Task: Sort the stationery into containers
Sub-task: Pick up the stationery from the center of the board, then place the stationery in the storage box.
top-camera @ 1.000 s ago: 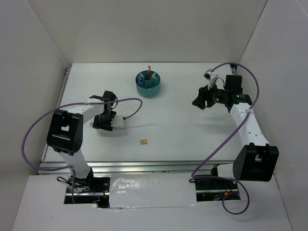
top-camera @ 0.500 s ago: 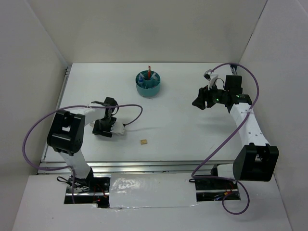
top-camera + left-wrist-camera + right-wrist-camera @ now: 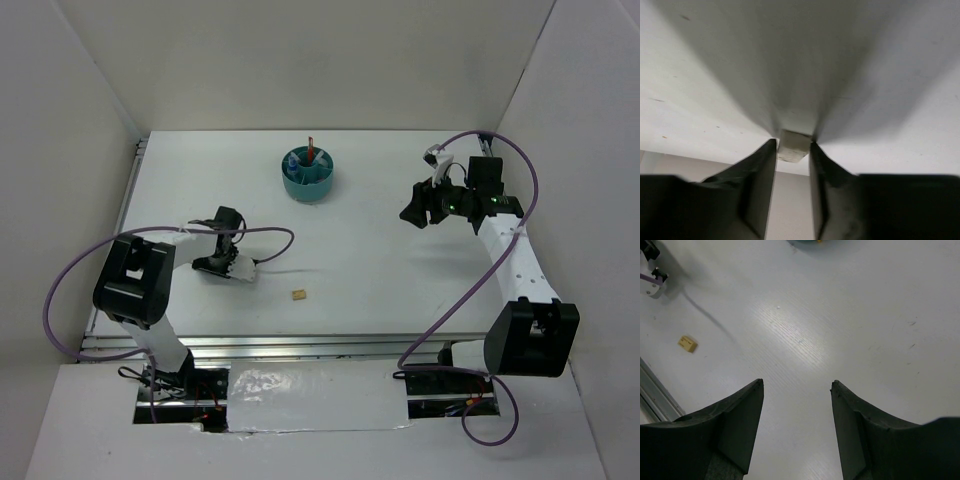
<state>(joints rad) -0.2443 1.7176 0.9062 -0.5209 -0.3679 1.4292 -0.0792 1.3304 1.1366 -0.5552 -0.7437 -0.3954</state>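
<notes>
Pale and squarish, a small block (image 3: 793, 139) sits pinched between the dark fingers of my left end effector (image 3: 793, 145), down by the table (image 3: 370, 270). A tiny tan block (image 3: 298, 295) lies just right of that end effector. The teal organiser (image 3: 308, 175) stands well beyond it. My right end effector (image 3: 796, 385) hangs spread wide above bare table.

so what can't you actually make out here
- teal organiser: contents too small in the top view; cut off by the right wrist view's top edge
- pale block between the left gripper's fingers: blurred in the left wrist view, hidden by the gripper in the top view, so its kind is unclear
- tan block: too small for detail
</notes>
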